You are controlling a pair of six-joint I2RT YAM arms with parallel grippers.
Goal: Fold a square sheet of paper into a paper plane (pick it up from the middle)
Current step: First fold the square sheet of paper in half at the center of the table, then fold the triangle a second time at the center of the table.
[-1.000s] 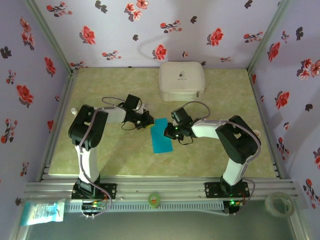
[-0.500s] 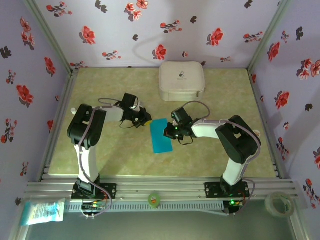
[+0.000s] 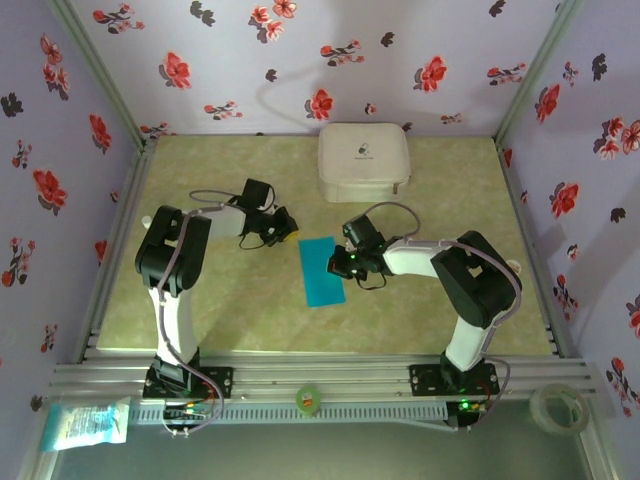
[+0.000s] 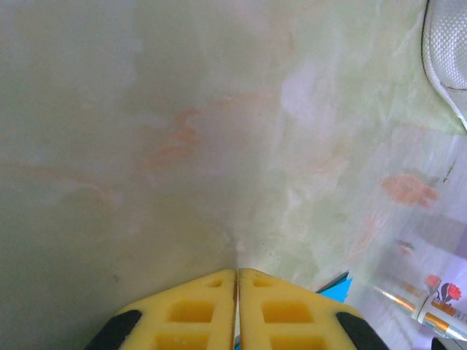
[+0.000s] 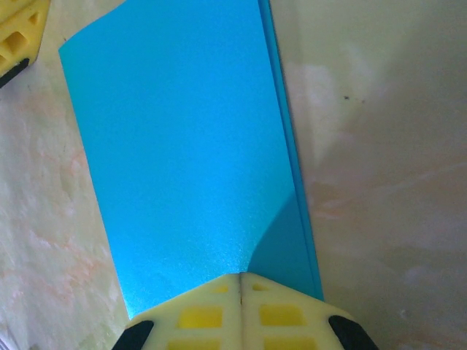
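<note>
1. The square sheet of paper [image 3: 321,271] lies flat on the table [image 3: 220,300], mid-workspace between the two arms. It reads as a narrow rectangle, long axis running roughly near-to-far and slightly skewed.
2. In the right wrist view the paper [image 5: 190,146] shows a thin offset strip along one long edge, so it looks like two layers, folded in half. There is no dart shape.
3. The right gripper [image 3: 338,265] sits at the paper's right long edge. From the wrist cam its [image 5: 241,292] yellow pads are pressed together with no gap, tips over the sheet's surface.
4. I can't tell whether those tips are touching the paper or just above it. A shadow falls right under them, and nothing is visibly pinched between the pads.
5. The left gripper [image 3: 287,229] is off the paper, just beyond its far-left corner. Its pads [image 4: 236,299] are closed flush with nothing between them and only bare table ahead.
6. A corner of the blue sheet [image 4: 337,285] shows just right of the left fingers. One yellow fingertip [image 5: 16,29] of the left arm shows near the sheet's far corner in the right wrist view, clear of the paper.
7. The white case [image 3: 364,160] sits at the far edge of the table, well apart from the paper. Its edge [image 4: 449,51] shows in the left wrist view.
</note>
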